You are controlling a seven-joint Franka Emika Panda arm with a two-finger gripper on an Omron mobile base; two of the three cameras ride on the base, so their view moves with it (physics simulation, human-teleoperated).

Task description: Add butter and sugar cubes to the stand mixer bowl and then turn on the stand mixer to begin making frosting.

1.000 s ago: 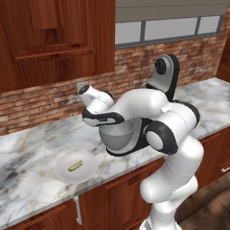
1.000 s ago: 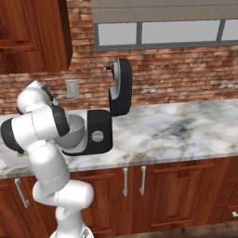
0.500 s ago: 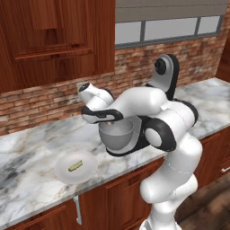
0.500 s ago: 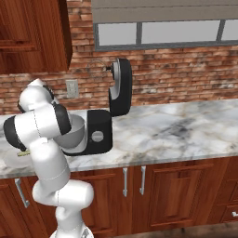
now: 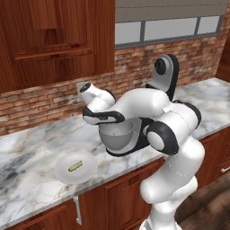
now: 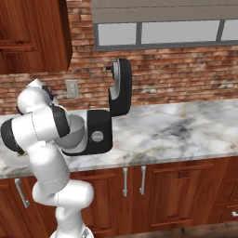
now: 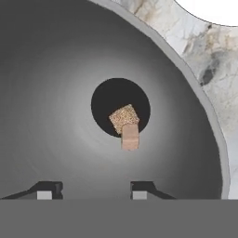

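Claw (image 7: 88, 190): mine, poised over the mouth of the stand mixer bowl (image 7: 56, 93), looking straight down into it. Fingertips (image 7: 45, 191) stand parted with a clear gap between them; nothing is held between them.

Sugar cubes (image 7: 126, 125): two pale tan cubes, touching, one speckled and one smoother, lying at the dark centre of the bowl's bottom, well below my fingertips. I judge this part of the task delivered, at least for these two; whether more cubes wait elsewhere I cannot tell.

Stand mixer bowl, outer view (image 5: 116, 137): grey metal, seated on the base of the stand mixer (image 6: 100, 135), under my wrist.

Stand mixer: black, head tilted up and back against the brick wall (image 6: 186, 74); round grey knob (image 6: 96, 136) on the side of the base, untouched as far as I can judge.

Butter (image 5: 75, 166): small yellowish-green stick, lying on the white plate (image 5: 87, 173) on the marble desk (image 5: 27, 166), beside the mixer and apart from the bowl. Not yet added.

Status, by my judgement: sugar in; butter outstanding; switching on outstanding. Next item is the stick on the plate.
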